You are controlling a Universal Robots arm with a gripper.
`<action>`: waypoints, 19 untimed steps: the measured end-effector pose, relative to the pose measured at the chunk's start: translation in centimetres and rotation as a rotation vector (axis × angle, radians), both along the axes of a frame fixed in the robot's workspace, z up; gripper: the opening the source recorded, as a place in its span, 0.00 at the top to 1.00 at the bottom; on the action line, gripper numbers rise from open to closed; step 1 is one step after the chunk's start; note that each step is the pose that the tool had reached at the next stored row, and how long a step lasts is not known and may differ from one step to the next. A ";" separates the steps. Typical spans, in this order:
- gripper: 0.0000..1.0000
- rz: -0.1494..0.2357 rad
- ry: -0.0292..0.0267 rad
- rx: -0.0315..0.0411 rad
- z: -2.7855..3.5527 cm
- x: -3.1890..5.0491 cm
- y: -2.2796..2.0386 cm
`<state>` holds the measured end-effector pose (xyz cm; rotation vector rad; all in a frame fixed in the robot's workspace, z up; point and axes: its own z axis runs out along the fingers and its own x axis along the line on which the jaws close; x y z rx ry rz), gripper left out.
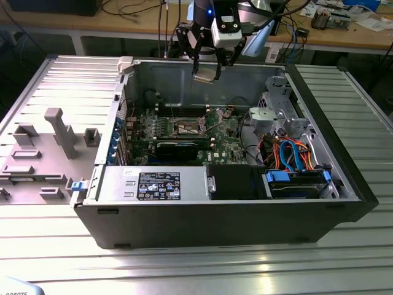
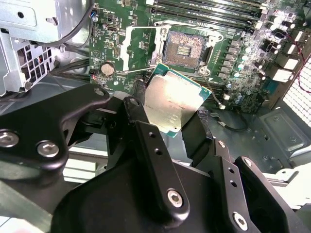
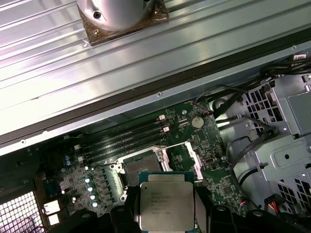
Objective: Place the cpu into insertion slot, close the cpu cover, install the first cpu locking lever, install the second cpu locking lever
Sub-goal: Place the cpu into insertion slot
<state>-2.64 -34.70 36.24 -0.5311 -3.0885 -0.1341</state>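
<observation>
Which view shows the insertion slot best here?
The second wrist view: the insertion slot lies open to the camera, with its contact field and rim in full sight beyond the held cpu. In the first wrist view the cpu covers part of the slot. The exterior view shows it small and far off.

A computer case (image 1: 215,227) lies open on the table (image 1: 184,270). Inside it, the motherboard (image 1: 227,138) sits toward the exterior view's left, with the insertion slot (image 1: 188,128) near its middle and the expansion card (image 1: 177,149) just in front. A drive cage (image 1: 276,114) stands at the exterior view's right, and a power supply (image 1: 153,183) lies along the near wall. The gripper (image 1: 206,70) holds the cpu (image 1: 204,75) above the board, apart from the slot.
</observation>
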 end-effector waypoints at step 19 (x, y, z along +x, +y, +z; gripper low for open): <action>0.46 -0.035 0.0000 0.0000 0.00 -0.01 0.00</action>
